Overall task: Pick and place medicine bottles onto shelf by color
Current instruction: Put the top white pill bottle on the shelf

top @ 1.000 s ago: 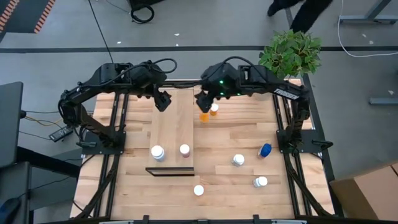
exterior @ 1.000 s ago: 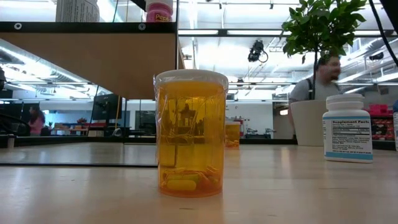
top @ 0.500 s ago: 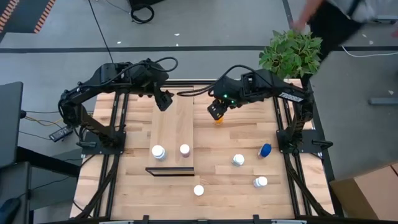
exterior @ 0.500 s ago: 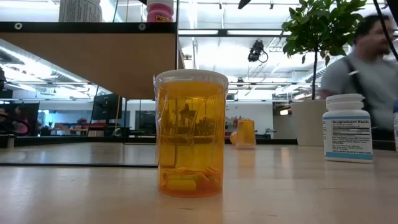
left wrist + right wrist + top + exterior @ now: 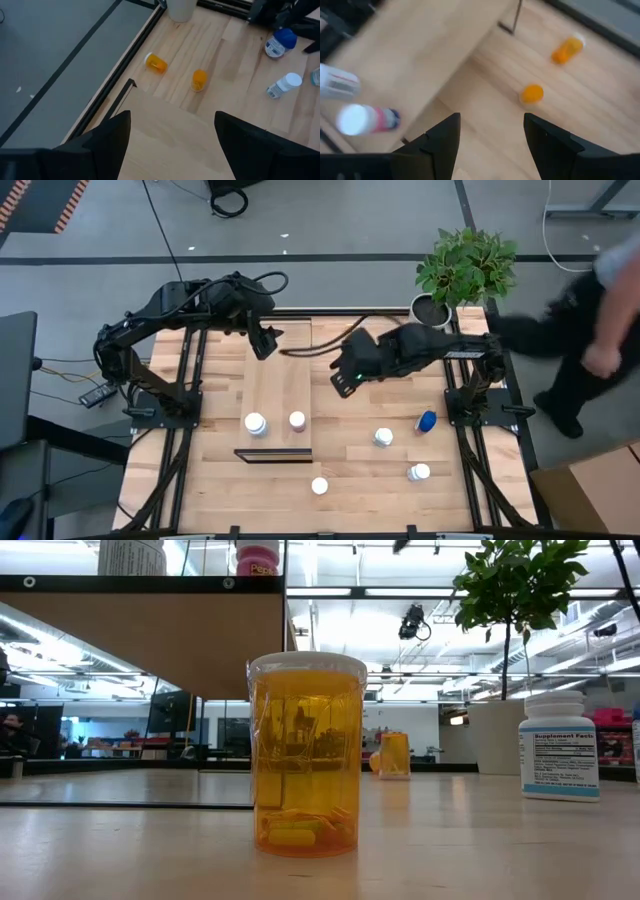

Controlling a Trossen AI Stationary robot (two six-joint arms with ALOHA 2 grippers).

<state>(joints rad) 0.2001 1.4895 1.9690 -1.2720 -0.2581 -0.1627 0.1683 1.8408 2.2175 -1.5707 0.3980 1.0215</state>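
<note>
Both grippers released and empty; right gripper (image 5: pixel 346 381) mid-frame may knock the upright orange bottle (image 5: pixel 532 93) beside the shelf (image 5: pixel 283 395).

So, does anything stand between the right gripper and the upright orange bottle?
Nothing visible. Only bare tabletop lies between the open right gripper and the upright orange bottle; the tipped orange bottle lies farther off.
</note>
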